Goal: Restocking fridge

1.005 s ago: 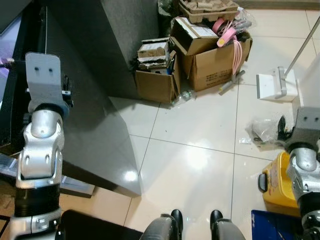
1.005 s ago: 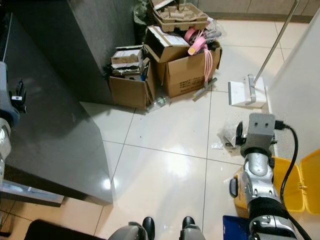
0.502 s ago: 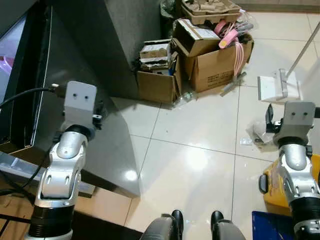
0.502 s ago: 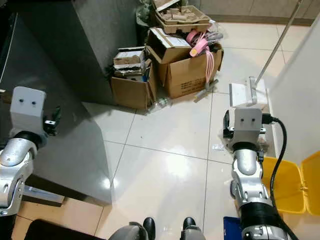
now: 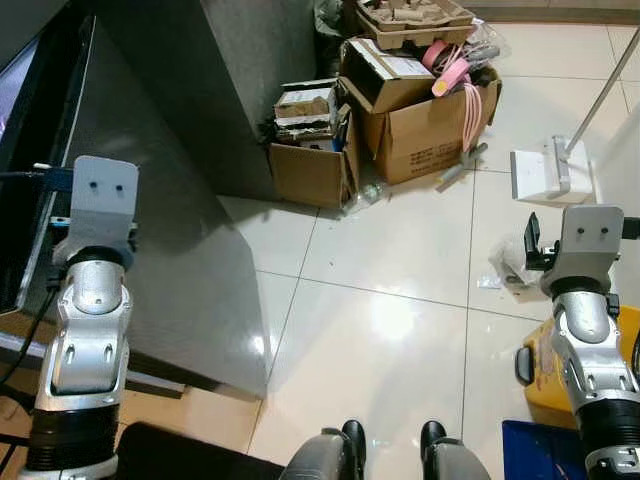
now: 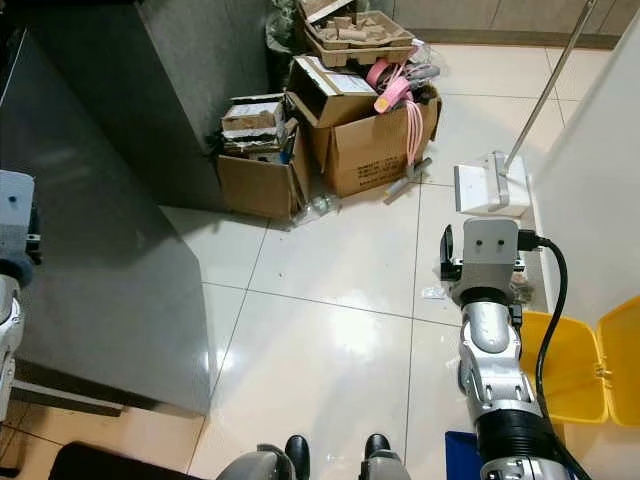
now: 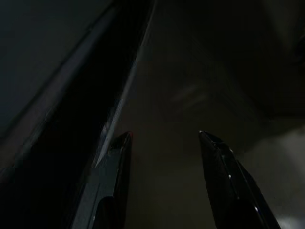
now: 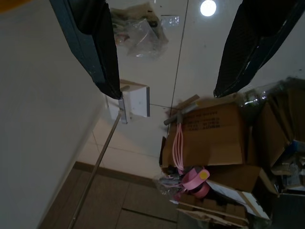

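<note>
The fridge's dark grey door (image 5: 175, 240) stands swung out on the left, with the dark opening (image 5: 40, 130) beside it. My left arm is raised at the door's outer edge, its wrist block (image 5: 100, 195) hiding the fingers from the head views. In the left wrist view my left gripper (image 7: 162, 138) is open, nothing between its fingers, pointing along a pale door edge (image 7: 126, 90) in deep shade. My right gripper (image 8: 167, 93) is open and empty, held up over the floor on the right; one black finger (image 5: 533, 243) shows beside its wrist block.
Cardboard boxes (image 5: 420, 110) piled with egg trays, pink items and packets stand against the grey cabinet (image 5: 250, 80). A white dustpan with a long handle (image 5: 545, 172), a crumpled plastic bag (image 5: 510, 262) and a yellow bin (image 6: 570, 365) sit on the right. Glossy white tiles (image 5: 380, 300) lie ahead.
My left arm has swung back left toward the door's outer edge after reaching right half a second ago. The right arm has moved left, inward, from a second ago and since holds about still.
</note>
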Tool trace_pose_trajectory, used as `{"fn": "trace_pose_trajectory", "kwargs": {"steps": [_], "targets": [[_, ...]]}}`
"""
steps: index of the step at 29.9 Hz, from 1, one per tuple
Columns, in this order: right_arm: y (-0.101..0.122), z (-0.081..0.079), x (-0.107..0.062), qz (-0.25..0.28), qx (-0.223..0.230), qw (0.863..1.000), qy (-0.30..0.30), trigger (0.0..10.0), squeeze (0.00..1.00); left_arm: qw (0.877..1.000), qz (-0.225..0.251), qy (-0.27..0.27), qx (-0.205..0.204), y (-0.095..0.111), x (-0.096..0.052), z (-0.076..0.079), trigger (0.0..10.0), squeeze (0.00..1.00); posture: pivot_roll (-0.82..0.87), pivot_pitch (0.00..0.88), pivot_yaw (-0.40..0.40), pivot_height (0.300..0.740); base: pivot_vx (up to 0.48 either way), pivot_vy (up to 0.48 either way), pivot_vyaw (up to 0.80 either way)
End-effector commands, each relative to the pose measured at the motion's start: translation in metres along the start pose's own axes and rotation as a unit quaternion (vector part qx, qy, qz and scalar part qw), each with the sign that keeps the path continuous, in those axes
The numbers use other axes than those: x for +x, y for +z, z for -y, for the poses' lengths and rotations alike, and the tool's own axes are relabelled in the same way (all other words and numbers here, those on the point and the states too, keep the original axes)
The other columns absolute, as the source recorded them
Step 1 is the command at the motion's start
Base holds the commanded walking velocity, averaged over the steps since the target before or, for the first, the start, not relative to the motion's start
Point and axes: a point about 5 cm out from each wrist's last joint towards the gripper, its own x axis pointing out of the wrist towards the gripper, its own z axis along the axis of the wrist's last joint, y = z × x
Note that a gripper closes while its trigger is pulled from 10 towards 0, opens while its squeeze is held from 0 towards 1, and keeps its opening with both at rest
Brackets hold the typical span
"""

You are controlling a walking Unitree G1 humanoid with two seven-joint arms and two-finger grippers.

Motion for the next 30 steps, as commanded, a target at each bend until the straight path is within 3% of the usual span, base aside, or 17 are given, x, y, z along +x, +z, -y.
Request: {"fn": "trace_pose_trajectory", "kwargs": {"steps": [1, 4, 7, 12, 14, 16, 17, 18, 20, 22, 26, 30], "targets": [[-0.004, 0.003, -0.004, -0.011, 0.001, 1.000, -0.001, 10.0, 0.00, 0.991, -0.043, 0.120, 0.030, -0.019, 0.016, -0.053, 10.0, 0.00, 0.01, 0.302, 0.129, 0.737, 0.000, 0.000, 0.00], [-0.004, 0.004, -0.004, -0.010, -0.001, 1.000, -0.001, 10.0, 0.00, 0.986, -0.040, 0.156, 0.040, -0.018, 0.026, -0.073, 10.0, 0.00, 0.01, 0.301, 0.130, 0.737, 0.000, 0.000, 0.00], [-0.002, 0.008, -0.003, -0.008, -0.001, 1.000, -0.006, 10.0, 0.00, 0.970, -0.046, 0.235, 0.053, -0.018, 0.039, -0.119, 10.0, 0.00, 0.00, 0.300, 0.131, 0.737, 0.000, 0.000, 0.00], [-0.001, 0.010, -0.002, -0.005, -0.002, 1.000, -0.008, 10.0, 0.00, 0.968, -0.037, 0.245, 0.046, -0.012, 0.041, -0.127, 10.0, 0.00, 0.00, 0.299, 0.128, 0.737, 0.000, 0.000, 0.00], [-0.001, 0.010, -0.002, -0.006, -0.002, 1.000, -0.007, 10.0, 0.00, 0.982, -0.005, 0.189, 0.020, -0.003, 0.040, -0.105, 10.0, 0.00, 0.00, 0.297, 0.125, 0.737, 0.000, 0.000, 0.00], [-0.001, 0.010, -0.001, -0.007, -0.002, 1.000, -0.007, 10.0, 0.00, 0.986, 0.006, 0.166, 0.012, 0.000, 0.040, -0.096, 10.0, 0.00, 0.00, 0.297, 0.125, 0.737, 0.000, 0.000, 0.00], [-0.001, 0.009, -0.001, -0.008, -0.002, 1.000, -0.004, 10.0, 0.00, 0.995, 0.033, 0.091, -0.016, 0.004, 0.035, -0.063, 10.0, 0.00, 0.01, 0.295, 0.124, 0.737, 0.000, 0.000, 0.00], [-0.001, 0.009, -0.001, -0.008, -0.002, 1.000, -0.004, 10.0, 0.00, 0.995, 0.033, 0.091, -0.016, 0.004, 0.035, -0.063, 10.0, 0.00, 0.01, 0.295, 0.124, 0.737, 0.000, 0.000, 0.00], [-0.002, 0.005, -0.002, -0.009, -0.001, 1.000, 0.000, 10.0, 0.00, 0.995, 0.086, -0.021, -0.042, 0.014, 0.017, -0.016, 10.0, 0.00, 0.00, 0.293, 0.124, 0.737, 0.000, 0.000, 0.00], [-0.004, 0.002, -0.004, -0.011, 0.000, 1.000, 0.006, 10.0, 0.00, 0.988, 0.114, -0.088, -0.064, 0.019, -0.003, 0.014, 10.0, 0.00, 0.00, 0.291, 0.125, 0.737, 0.000, 0.000, 0.00], [-0.006, 0.000, -0.007, -0.014, -0.001, 1.000, 0.010, 10.0, 0.00, 0.983, 0.112, -0.124, -0.070, 0.018, -0.018, 0.033, 10.0, 0.00, 0.00, 0.289, 0.128, 0.737, 0.000, 0.000, 0.00], [-0.009, 0.001, -0.009, -0.019, -0.001, 1.000, 0.012, 10.0, 0.00, 0.993, 0.011, -0.083, -0.077, -0.016, -0.023, 0.036, 10.0, 0.00, -0.01, 0.284, 0.130, 0.737, 0.000, 0.000, 0.00]]}}
